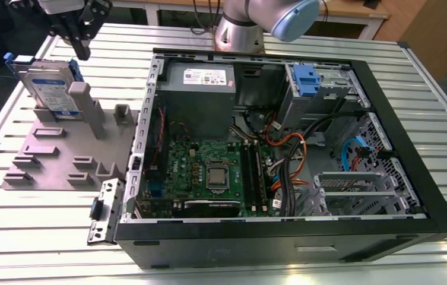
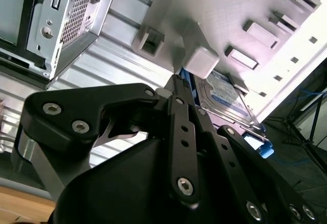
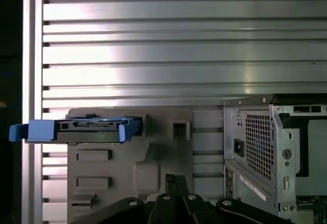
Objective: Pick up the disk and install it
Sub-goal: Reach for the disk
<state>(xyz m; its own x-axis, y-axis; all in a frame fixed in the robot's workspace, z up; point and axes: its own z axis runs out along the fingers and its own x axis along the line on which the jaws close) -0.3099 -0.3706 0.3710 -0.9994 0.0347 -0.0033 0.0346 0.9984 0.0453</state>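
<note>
The end effector (image 1: pixel 82 52) hovers above the disk (image 1: pixel 49 89), clear of it, fingers drawn together on nothing. The disk stands on edge in a grey fixture (image 1: pixel 57 160) on the tabletop (image 1: pixel 17 214), beside the open computer case (image 1: pixel 287 234). Coming down with its fingers together (or off-centre), it would likely strike the disk's top rail, tipping it, or clip the neighbouring post (image 1: pixel 81 101).

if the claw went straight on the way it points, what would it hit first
The claw would likely meet the grey holder first, near its upright post beside the disk, not the disk itself; depth is unclear.
</note>
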